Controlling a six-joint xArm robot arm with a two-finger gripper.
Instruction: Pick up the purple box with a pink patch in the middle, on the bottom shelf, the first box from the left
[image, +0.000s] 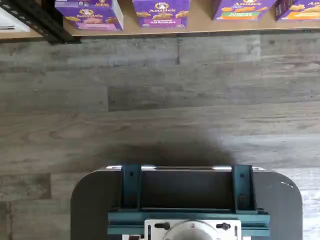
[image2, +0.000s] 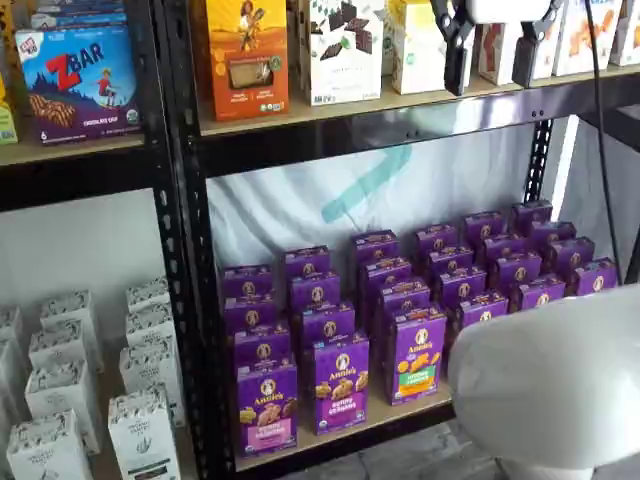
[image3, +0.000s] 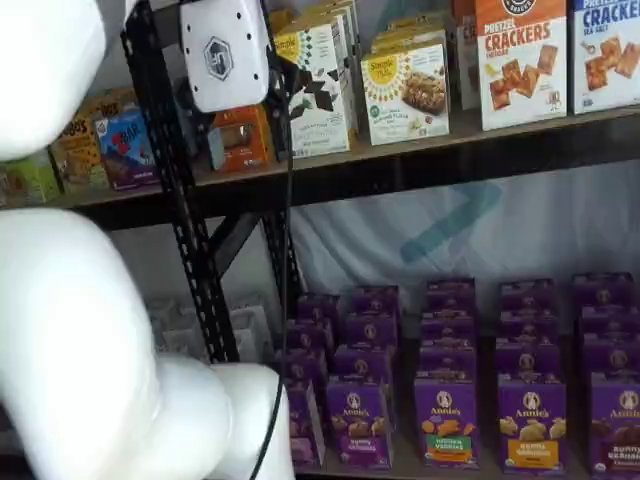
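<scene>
Bottom shelf (image2: 345, 428), one purple box (image2: 266, 407)

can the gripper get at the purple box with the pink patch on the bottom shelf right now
Probably yes. The purple box stands at the front edge of the bottom shelf with nothing before it; the open gripper hangs high above by the upper tier.

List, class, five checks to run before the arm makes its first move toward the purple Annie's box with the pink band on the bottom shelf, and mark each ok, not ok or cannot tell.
1. Target found: the purple box with the pink band stands at the left end of the front row: ok.
2. Upright, front facing out: ok.
3. Gripper open, a gap between its black fingers, nothing held: ok.
4. Gripper near the target: it hangs by the upper shelf, far above the bottom shelf: not ok.
5. Room for a finger between the target and the neighbouring purple-label box: cannot tell.
</scene>
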